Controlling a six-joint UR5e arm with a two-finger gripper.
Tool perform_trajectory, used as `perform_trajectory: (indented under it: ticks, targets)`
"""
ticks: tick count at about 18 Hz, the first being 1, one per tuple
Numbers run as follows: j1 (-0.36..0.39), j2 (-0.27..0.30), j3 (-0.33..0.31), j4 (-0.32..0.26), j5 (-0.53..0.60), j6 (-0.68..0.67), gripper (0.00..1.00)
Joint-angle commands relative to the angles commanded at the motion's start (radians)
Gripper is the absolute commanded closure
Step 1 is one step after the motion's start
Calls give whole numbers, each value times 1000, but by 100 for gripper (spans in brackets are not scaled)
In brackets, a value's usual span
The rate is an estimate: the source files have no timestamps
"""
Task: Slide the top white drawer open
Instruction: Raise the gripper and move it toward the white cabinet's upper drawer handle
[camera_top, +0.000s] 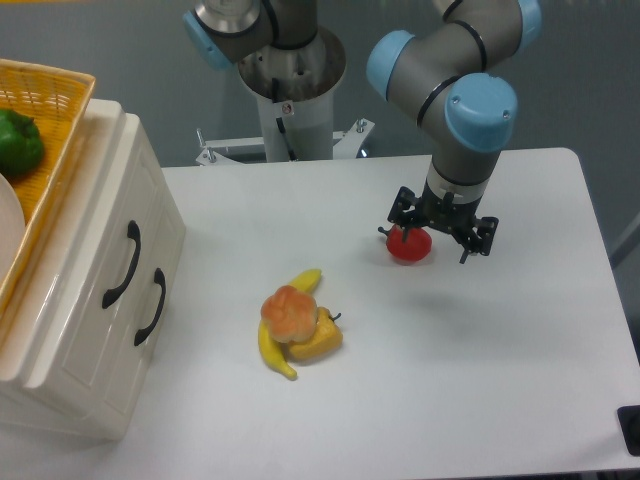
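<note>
Jaws spread apart, holding nothing; gripper (436, 240) points down over the table (500, 350), one fingertip in front of the red tomato-like fruit (409, 246), so contact can't be told. Taking that red fruit as landmark: the arm's grey wrist with blue cap (478, 110) rises just above and right of it. Down-left of the fruit, well apart, a pile: banana (272, 350), a yellow pepper (318, 340) and a peach-coloured round fruit (290, 311) on top, all touching. Far left of the fruit stands the cream cabinet; the top white drawer (105, 255) is shut, black handle (122, 266) untouched, lower drawer handle (152, 306) just beside it. On the cabinet sits a yellow woven basket (50, 105) with a green pepper (18, 143) inside.
</note>
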Motion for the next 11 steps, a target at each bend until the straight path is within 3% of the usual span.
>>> perform_trajectory:
  ticks: [8, 11]
  targets:
    - [-49, -3, 11, -8, -80, -213, 0]
    - [-74, -5, 28, -35, -84, -267, 0]
